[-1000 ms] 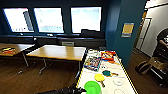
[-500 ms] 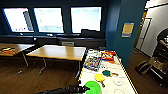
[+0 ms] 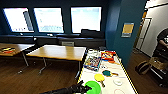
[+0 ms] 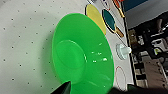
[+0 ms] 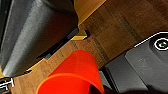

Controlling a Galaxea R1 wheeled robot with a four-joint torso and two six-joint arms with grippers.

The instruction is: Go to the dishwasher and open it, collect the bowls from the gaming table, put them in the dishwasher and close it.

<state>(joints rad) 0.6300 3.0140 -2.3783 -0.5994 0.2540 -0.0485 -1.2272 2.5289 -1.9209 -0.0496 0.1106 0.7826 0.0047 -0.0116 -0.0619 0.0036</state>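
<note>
The gaming table (image 3: 125, 75) runs away from the robot at the lower right of the head view, white-topped with a yellow edge. On it, past the bowl (image 3: 93, 87), lie a yellow paddle (image 3: 99, 77) and a dark green paddle (image 3: 107, 73) side by side, a small white round piece (image 3: 117, 82) near the right edge, a colourful box (image 3: 92, 63) further along and a red and white packet (image 3: 108, 55) near the far end. None of these touches the bowl; the yellow paddle is the nearest, just beyond its rim. To the left stand two wooden tables (image 3: 60, 52), the nearer one almost up against the gaming table, with dark wood floor (image 3: 30, 80) under them. Three bright windows (image 3: 48, 20) line the far blue wall. A person (image 3: 163, 40) shows at the right edge.

The bowl, lime green, sits upright on the near end of the gaming table. In the left wrist view the bowl (image 4: 82, 55) shows large, its hollow open to the camera.

The left gripper (image 3: 83, 88) reaches in from the lower left and meets the bowl's near rim. One dark fingertip (image 4: 63, 88) lies against the rim; whether the fingers are spread or pinching the rim, I cannot tell.

The right wrist view shows an orange bowl (image 5: 72, 75) close to the camera over the wood floor; the right gripper's fingers cannot be made out.
</note>
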